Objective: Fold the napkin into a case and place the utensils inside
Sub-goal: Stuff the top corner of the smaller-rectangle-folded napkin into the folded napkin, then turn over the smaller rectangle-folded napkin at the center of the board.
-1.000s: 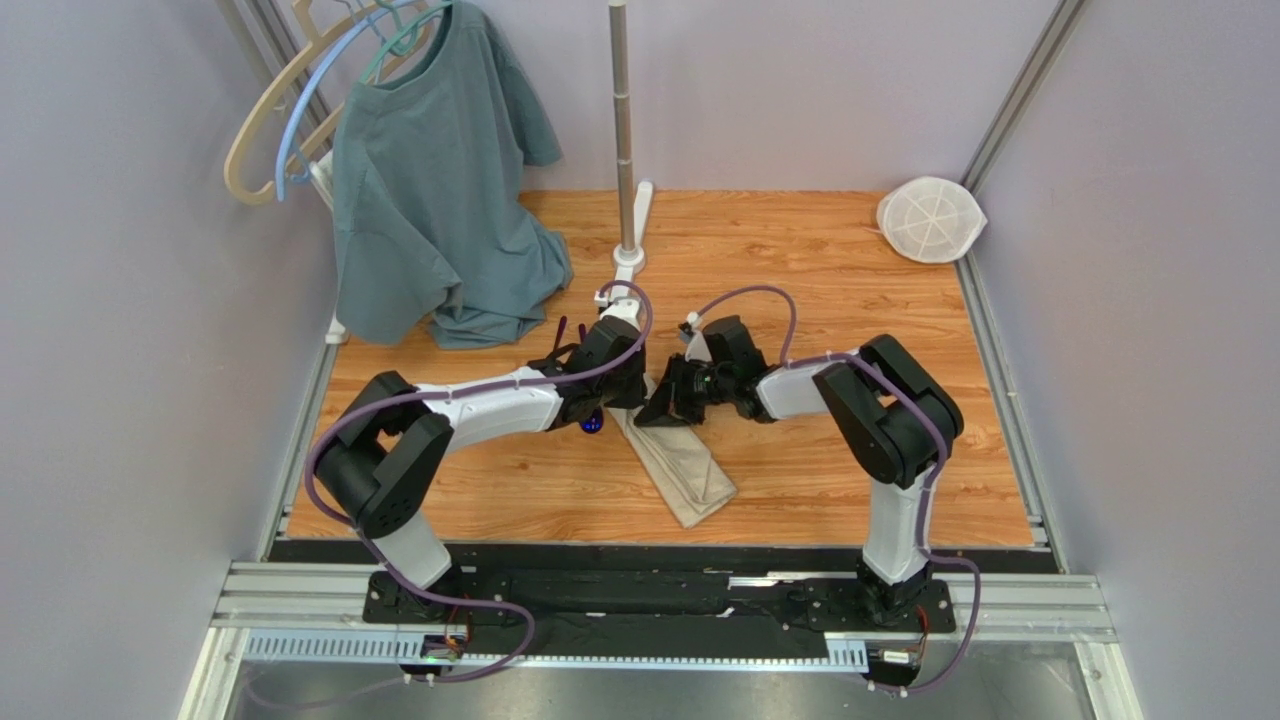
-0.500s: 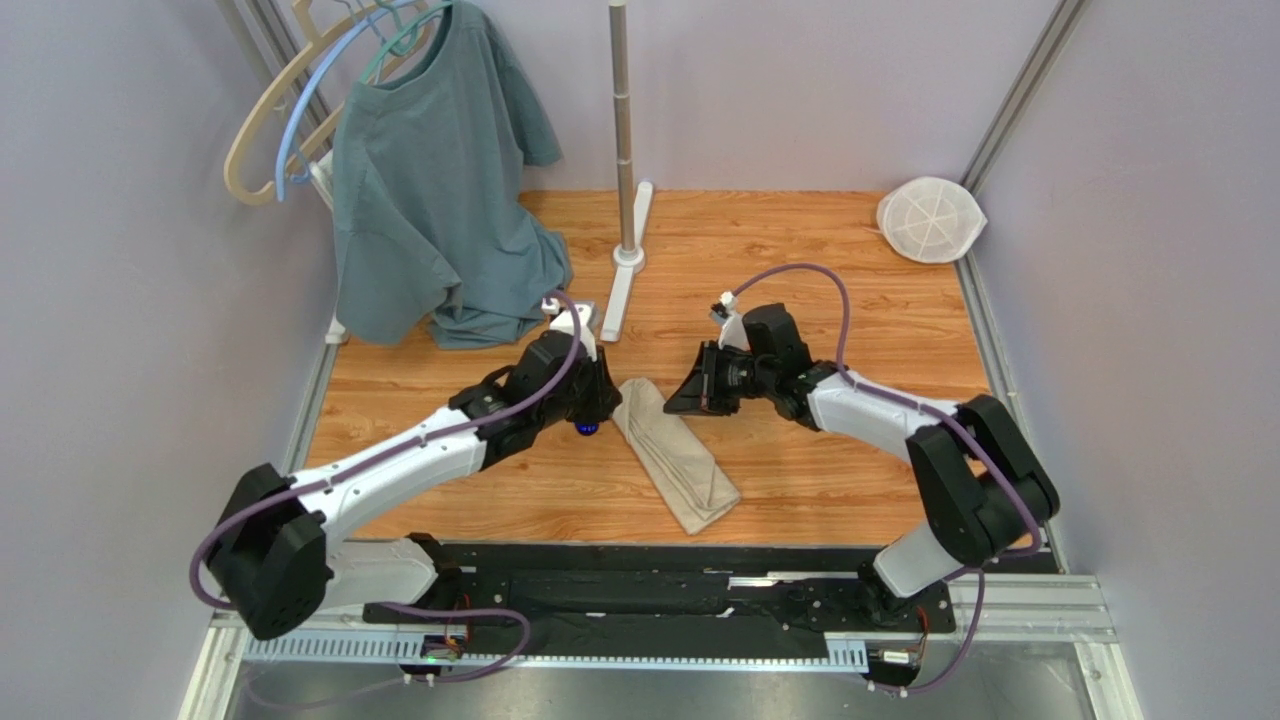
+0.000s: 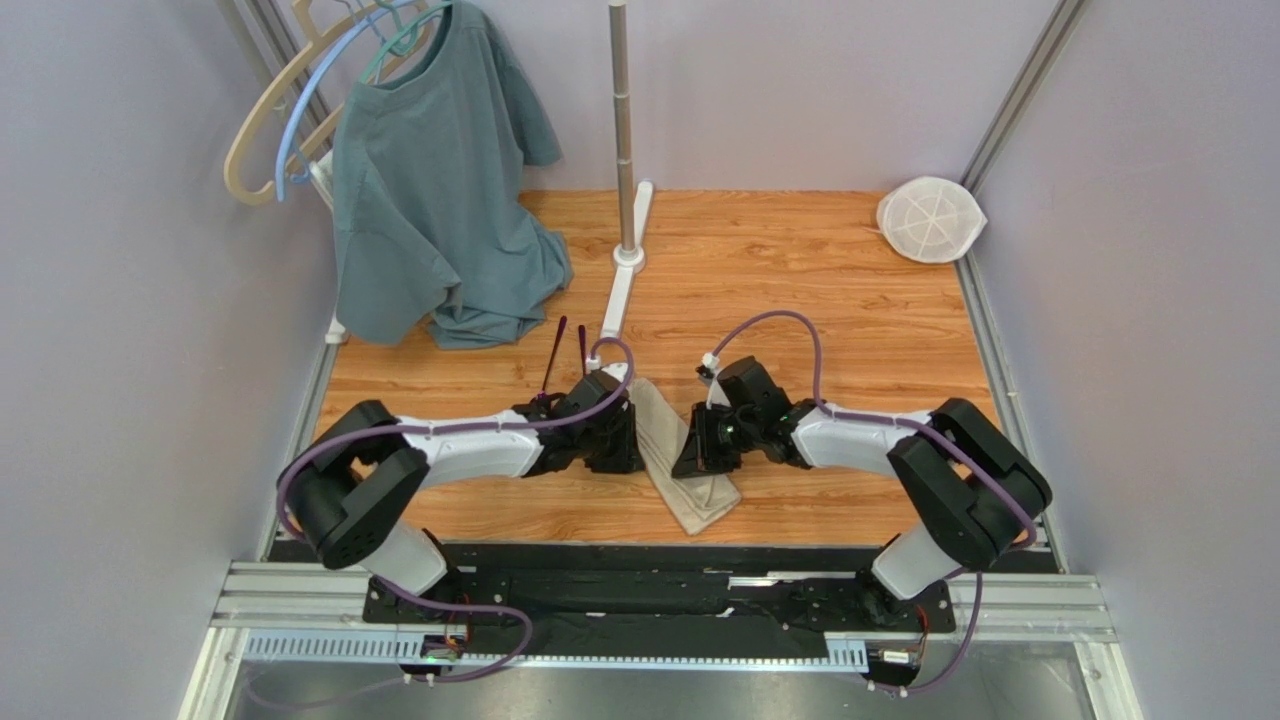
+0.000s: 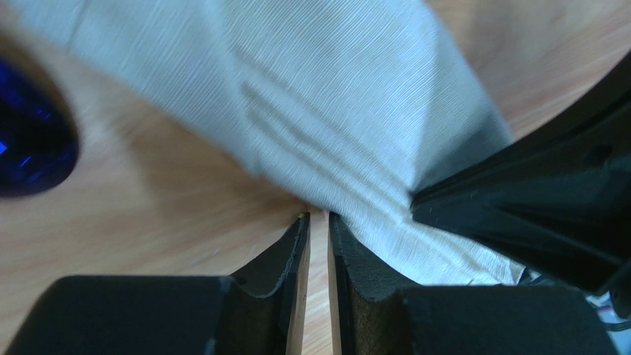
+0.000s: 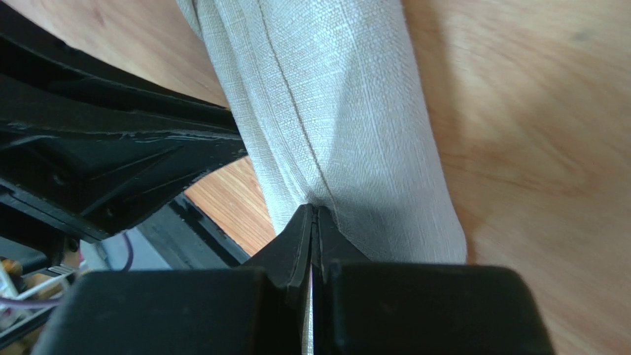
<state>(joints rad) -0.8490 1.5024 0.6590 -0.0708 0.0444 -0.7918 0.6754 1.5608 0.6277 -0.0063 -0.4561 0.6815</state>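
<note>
The beige-tan napkin, folded into a narrow case, lies slanted on the wooden table. My left gripper is low at its left edge. In the left wrist view the jaws stand a narrow gap apart, with bare wood between them and the tips at the cloth. My right gripper is on its right side. In the right wrist view the jaws are shut and empty, with the tips over the cloth. Two maroon spoon handles show behind my left arm. One purple bowl lies left of the cloth.
A grey-green T-shirt hangs on hangers at the back left. A metal pole on a white stand is at the back centre. A white mesh disc lies at the back right. Walls close both sides.
Both arms have pulled nearer and now meet at the case from either side. The spoon handles, hidden before, now show behind my left arm.
</note>
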